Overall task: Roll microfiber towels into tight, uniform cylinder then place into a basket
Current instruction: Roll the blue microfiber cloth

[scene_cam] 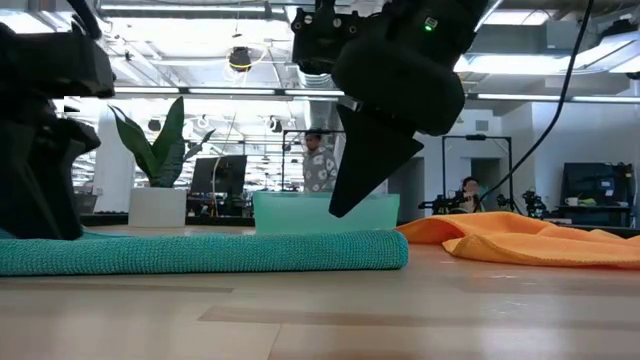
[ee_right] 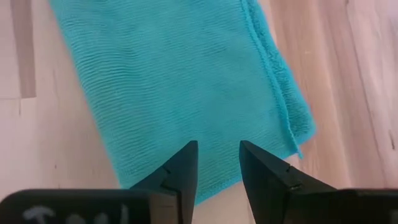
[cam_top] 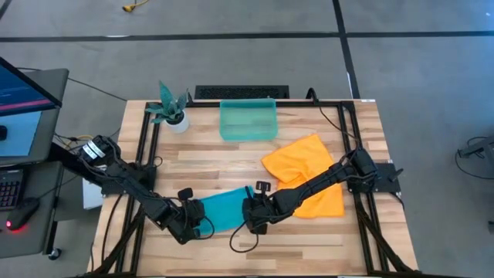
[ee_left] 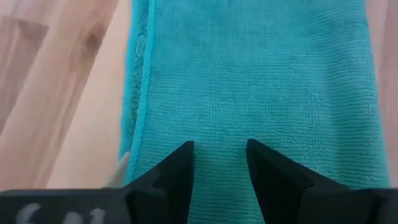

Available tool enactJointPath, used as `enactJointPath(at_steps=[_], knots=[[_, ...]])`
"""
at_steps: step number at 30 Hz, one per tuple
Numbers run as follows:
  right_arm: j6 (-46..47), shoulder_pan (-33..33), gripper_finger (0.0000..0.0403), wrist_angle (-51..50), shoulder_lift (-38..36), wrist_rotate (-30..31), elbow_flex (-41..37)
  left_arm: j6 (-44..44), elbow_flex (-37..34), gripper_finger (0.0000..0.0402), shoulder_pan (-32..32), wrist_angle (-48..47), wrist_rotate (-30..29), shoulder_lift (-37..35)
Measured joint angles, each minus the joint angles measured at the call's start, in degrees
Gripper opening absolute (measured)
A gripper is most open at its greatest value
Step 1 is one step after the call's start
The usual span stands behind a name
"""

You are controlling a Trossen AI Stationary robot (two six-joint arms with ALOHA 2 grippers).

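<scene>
The basket (cam_top: 248,120) holds nothing visible — both towels lie outside it. The left gripper (ee_left: 219,163) and right gripper (ee_right: 217,160) stand slightly open over the teal towel (cam_top: 224,209), gripping nothing.

table: my wooden tabletop (cam_top: 231,174) of pale planks in a black frame | plant: white pot with teal plant (cam_top: 171,110) near my table's far left corner | monitor (cam_top: 23,85) and keyboard (cam_top: 11,189) left of my table | room: two people (scene_cam: 318,160) far behind
</scene>
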Motion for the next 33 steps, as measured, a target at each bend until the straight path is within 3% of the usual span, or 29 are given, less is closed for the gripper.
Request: enactJointPath(at_steps=[14, 21, 30, 33], knots=[[-0.11, -0.04, 0.0141, 1.24, 0.01, -6.92, -0.02, -0.87, -2.2, 0.0139, 0.87, 4.52, 2.1, -0.13], [-1.88, -0.17, 0.0141, 7.54, 0.07, -11.27, -4.3, 0.13, -2.2, 0.0139, 0.87, 4.61, 2.16, -0.11], [0.14, -2.39, 0.0141, 8.34, 0.03, -10.76, -6.67, 0.1, -2.2, 0.0139, 0.88, 4.56, 3.06, -0.17], [-3.26, -4.15, 0.0141, 8.43, -0.04, -7.77, -7.16, -0.54, -1.91, 0.0139, 0.81, 4.59, 4.04, -0.2]])
